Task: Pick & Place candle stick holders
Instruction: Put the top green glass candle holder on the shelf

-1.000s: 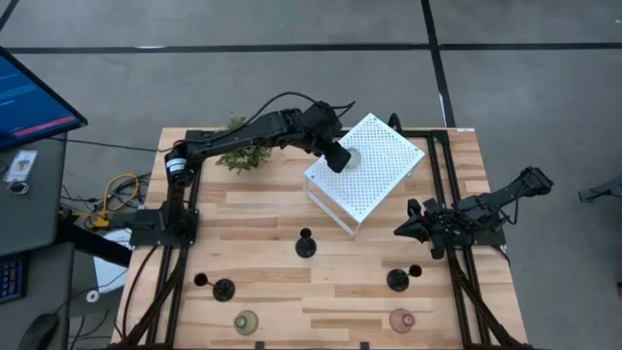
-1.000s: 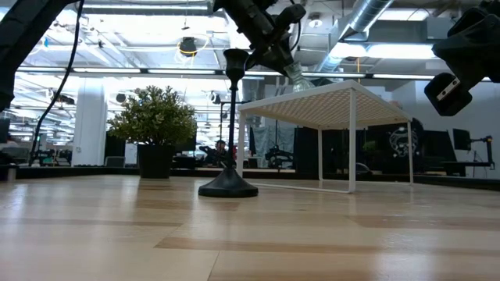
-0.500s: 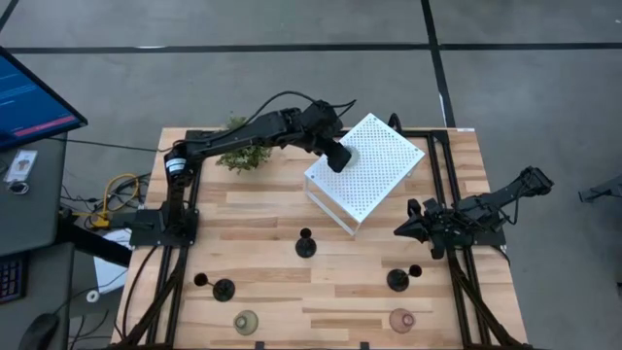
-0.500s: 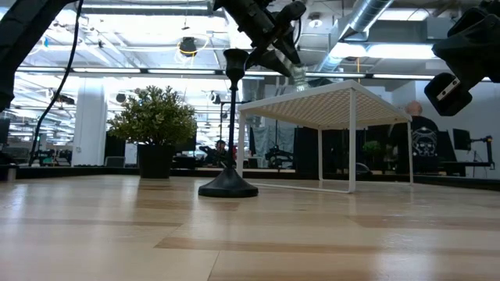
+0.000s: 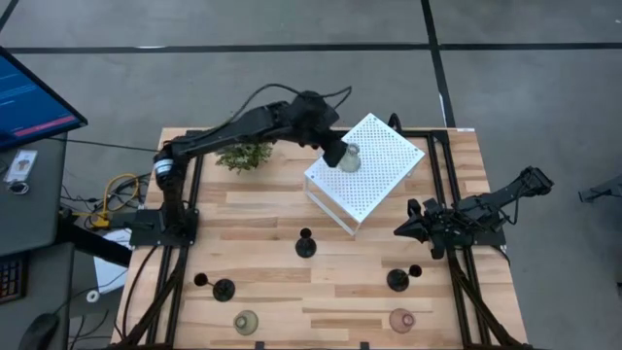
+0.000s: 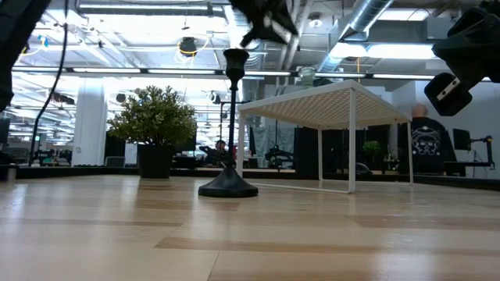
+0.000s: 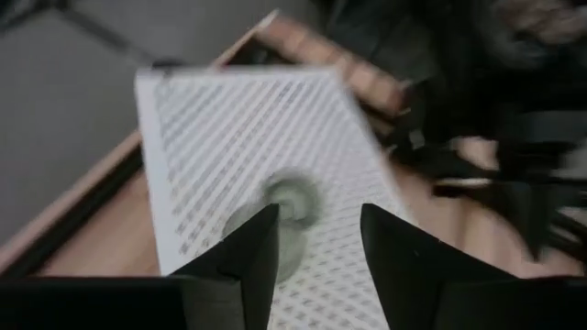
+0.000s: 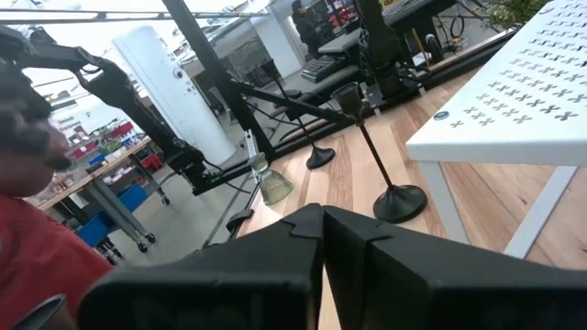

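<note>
Left hand (image 5: pixel 333 151) open just above greenish glass holder (image 5: pixel 351 158) standing on white perforated box (image 5: pixel 389 170); right hand (image 5: pixel 403 228) closed, empty, over desk's (image 5: pixel 262 209) right edge.

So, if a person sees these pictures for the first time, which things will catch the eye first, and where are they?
The white perforated box at the far middle of the table stands out most, with a greenish glass candle stick holder standing on top. The left gripper hovers open just beside that holder, not touching it. Nearer, three black holders and two more glass ones stand on the wooden table, while the right gripper waits shut at the right edge.
</note>
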Tool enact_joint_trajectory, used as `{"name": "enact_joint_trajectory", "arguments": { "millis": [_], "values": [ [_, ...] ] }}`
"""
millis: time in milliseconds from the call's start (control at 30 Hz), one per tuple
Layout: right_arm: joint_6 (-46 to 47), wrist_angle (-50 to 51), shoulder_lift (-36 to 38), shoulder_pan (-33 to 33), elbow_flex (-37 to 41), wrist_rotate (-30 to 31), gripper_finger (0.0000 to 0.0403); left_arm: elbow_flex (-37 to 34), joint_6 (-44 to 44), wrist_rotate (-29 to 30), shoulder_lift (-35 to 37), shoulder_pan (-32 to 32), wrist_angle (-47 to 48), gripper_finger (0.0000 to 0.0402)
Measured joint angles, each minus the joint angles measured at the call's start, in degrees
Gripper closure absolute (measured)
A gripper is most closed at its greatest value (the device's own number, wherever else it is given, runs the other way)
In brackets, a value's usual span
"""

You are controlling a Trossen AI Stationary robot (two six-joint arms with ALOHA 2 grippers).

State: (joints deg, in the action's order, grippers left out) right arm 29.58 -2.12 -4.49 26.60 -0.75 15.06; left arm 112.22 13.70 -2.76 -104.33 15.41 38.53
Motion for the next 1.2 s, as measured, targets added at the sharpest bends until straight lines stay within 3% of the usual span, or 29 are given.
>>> {"name": "enact_joint_trajectory", "arguments": {
  "millis": [100,200,267,400,500,767,1200],
  "values": [
    [0.0,0.0,0.0,0.0,0.0,0.0,0.0401,0.0,-4.5,0.9,4.6,-1.5,0.0,0.0298],
    [0.0,0.0,0.0,0.0,0.0,0.0,0.0401,0.1,-8.7,5.4,8.0,-3.3,0.9,0.0375],
    [0.0,0.0,0.0,0.0,0.0,0.0,0.0401,0.1,-9.9,8.3,9.2,-4.5,1.7,0.0391],
    [0.0,0.0,0.0,0.0,0.0,0.0,0.0401,-0.6,-11.4,10.6,8.5,-6.5,7.7,0.0399],
    [0.0,0.0,0.0,0.0,0.0,0.0,0.0401,-5.5,-11.5,9.7,7.4,-7.5,8.9,0.0399],
    [0.0,0.0,0.0,0.0,0.0,0.0,0.0401,-18.4,-10.3,3.2,4.6,-7.0,-10.6,0.0401],
    [0.0,0.0,0.0,0.0,0.0,0.0,0.0401,-18.9,-10.5,-3.7,-2.5,-1.9,-18.0,0.0401]
  ]
}}
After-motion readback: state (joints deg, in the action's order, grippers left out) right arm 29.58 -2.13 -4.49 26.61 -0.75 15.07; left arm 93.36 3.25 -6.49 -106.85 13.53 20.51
